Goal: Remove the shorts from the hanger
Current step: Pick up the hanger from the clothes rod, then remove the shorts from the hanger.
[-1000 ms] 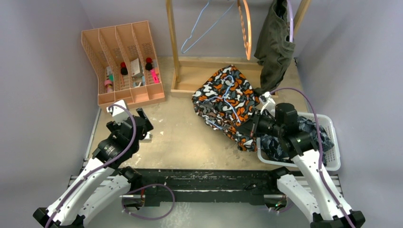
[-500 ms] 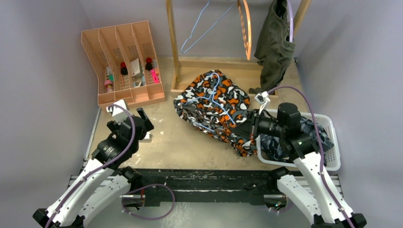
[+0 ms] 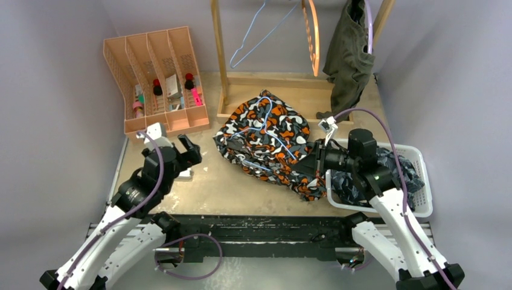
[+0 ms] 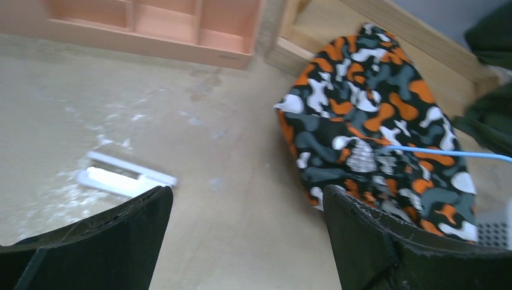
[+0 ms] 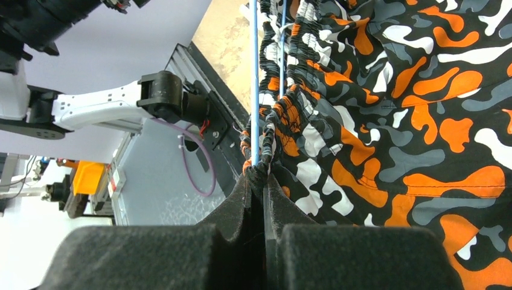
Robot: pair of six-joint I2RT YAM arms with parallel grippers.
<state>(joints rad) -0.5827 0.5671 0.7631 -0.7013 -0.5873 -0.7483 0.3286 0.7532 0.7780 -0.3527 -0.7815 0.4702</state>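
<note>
Firmly, the right pincer point(image 5: 264, 180) clamps the camouflage shorts point(image 3: 265, 138) by their waistband; the left pincer point(image 4: 246, 202) gapes empty.

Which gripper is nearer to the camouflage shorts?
Right. The right gripper is shut on the waistband of the camouflage shorts; the left gripper is open over the table, apart from them.

Peach organizer point(image 3: 118, 60) sits left of wooden rack point(image 3: 220, 55).
</note>
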